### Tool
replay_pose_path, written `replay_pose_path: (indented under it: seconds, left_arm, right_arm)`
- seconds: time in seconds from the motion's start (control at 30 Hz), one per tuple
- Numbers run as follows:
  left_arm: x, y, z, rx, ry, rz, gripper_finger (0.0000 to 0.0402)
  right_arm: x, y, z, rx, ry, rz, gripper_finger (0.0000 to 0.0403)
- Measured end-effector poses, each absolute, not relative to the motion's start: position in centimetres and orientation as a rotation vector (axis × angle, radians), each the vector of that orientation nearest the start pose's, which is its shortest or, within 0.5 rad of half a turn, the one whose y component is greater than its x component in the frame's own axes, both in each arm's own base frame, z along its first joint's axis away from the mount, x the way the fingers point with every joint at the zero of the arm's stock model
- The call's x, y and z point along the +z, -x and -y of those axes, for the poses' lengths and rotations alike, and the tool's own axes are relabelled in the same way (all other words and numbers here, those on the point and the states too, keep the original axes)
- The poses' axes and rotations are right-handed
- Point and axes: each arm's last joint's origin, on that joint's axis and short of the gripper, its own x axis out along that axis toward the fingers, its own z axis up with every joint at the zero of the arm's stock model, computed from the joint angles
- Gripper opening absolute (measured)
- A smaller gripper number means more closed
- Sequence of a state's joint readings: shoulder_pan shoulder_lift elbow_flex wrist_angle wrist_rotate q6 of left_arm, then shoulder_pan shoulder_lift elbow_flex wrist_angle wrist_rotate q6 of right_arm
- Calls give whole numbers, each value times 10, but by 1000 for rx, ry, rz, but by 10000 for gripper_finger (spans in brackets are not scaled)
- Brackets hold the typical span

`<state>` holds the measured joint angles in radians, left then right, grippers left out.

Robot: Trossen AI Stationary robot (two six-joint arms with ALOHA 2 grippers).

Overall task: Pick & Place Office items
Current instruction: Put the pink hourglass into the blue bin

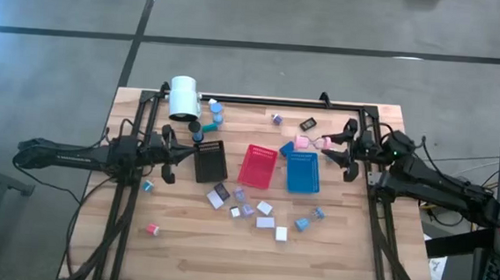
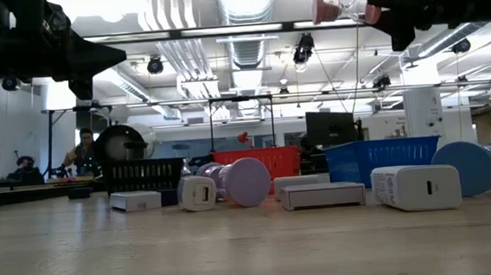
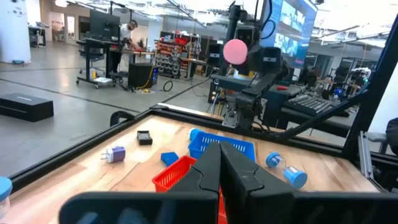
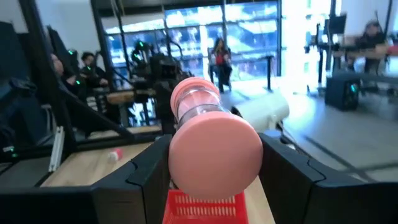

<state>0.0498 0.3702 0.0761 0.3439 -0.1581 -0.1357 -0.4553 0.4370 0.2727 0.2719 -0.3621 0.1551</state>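
Tabletop [image 1: 180,250]: light wood planks with a black frame along the far and side edges, set on a grey concrete floor with dark seams. Right gripper [image 1: 330,144] is up in the air near the far right corner, above the blue tray's [image 1: 302,172] far end, clamped on a pink-capped clear spool [image 4: 208,140]; the pink cap fills the right wrist view between the fingers [image 4: 149,171]. Left gripper [image 1: 169,155] sits by the left edge beside the black tray [image 1: 210,161], jaws fully closed and holding nothing. Red tray [image 1: 258,165] sits between the black and blue ones, mid-table. Big white cylinder [image 1: 183,97] lies at the far edge, blue-capped spools [image 1: 216,111] next to it. Loose white and lavender blocks [image 1: 265,213] are scattered on the near side of the trays; one small pink-capped piece [image 1: 152,229] is alone toward the near left corner. Room is an open lab: exposed ducts and strip lights overhead, monitors and racks, and several people [image 3: 129,36] at benches well behind the table.
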Motion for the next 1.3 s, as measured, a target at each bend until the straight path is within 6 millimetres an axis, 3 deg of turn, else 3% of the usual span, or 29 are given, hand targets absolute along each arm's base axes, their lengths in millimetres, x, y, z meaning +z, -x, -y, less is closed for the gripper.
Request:
replay_pose_path:
  seconds: [0.23,0.73,0.87,1.07,1.3]
  left_arm:
    - [190,-122,-11,206,141,64,5]
    - [190,-122,-11,205,141,64,5]
    - [190,-122,-11,206,141,64,5]
    - [190,-122,-11,216,140,65,5]
    - [190,-121,-11,222,138,64,5]
  right_arm:
    - [228,-117,46,-75,-76,196,194]
    - [206,-117,47,-110,-55,135,194]
    - [236,-119,48,-115,-68,62,194]
    - [295,-120,54,-298,-83,-336,194]
    - [349,-132,61,-319,-124,-643,194]
